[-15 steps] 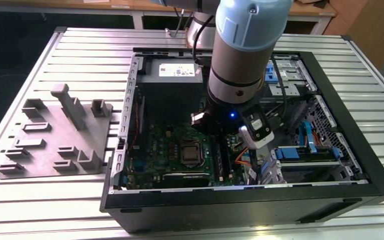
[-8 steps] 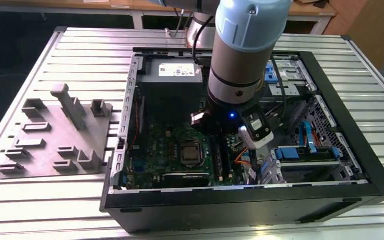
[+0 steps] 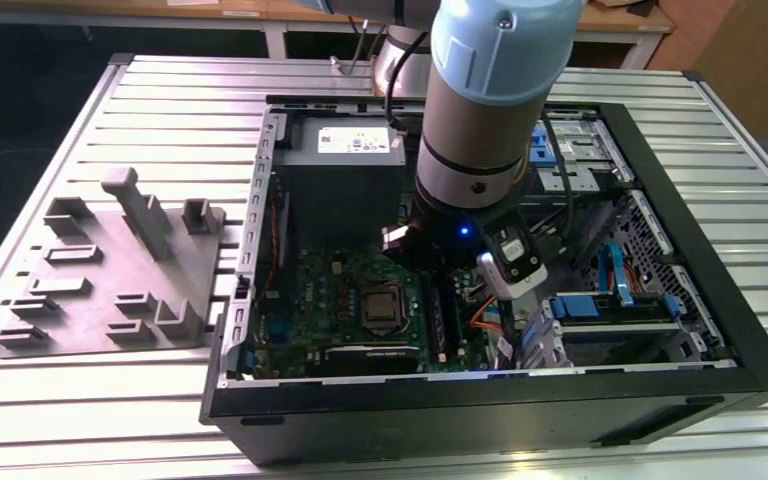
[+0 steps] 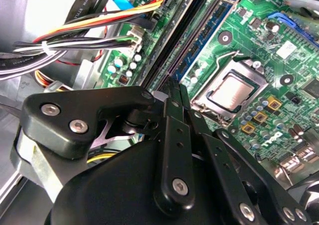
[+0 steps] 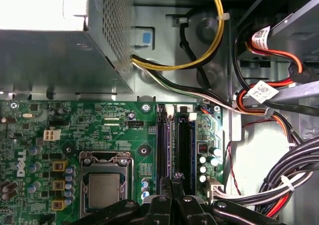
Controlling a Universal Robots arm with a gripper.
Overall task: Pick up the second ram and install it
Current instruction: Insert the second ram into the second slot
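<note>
Gripper: the gripper (image 4: 173, 88) (image 5: 172, 182) sits low inside the open computer case (image 3: 491, 425), with its fingers pressed together on a thin edge. As I judge it, they are pinching the second ram.
Second ram: I take it to be the narrow dark strip (image 4: 174, 43) (image 5: 168, 145) that runs edge-on out from between the fingertips along the memory slots. The gripper body hides how deep it sits.
Why held so: a narrow pinch on the top edge keeps the stick upright and in line with its slot, and leaves the latches free.
Arm: the arm (image 3: 491, 120) comes straight down, probably so that any push goes squarely into the slot.
Motherboard: the motherboard (image 3: 344, 290) (image 5: 99, 125) lies flat on the case floor. In the exterior view the slots are at 3 o'clock from the processor socket (image 3: 381, 310) (image 4: 229, 93).
Cables: the cable bundles (image 5: 279, 185) lie clear of the slots, on the drive-bay side.
Holder: the grey parts holder (image 3: 111, 270) stands at 9 o'clock from the case, outside it.
</note>
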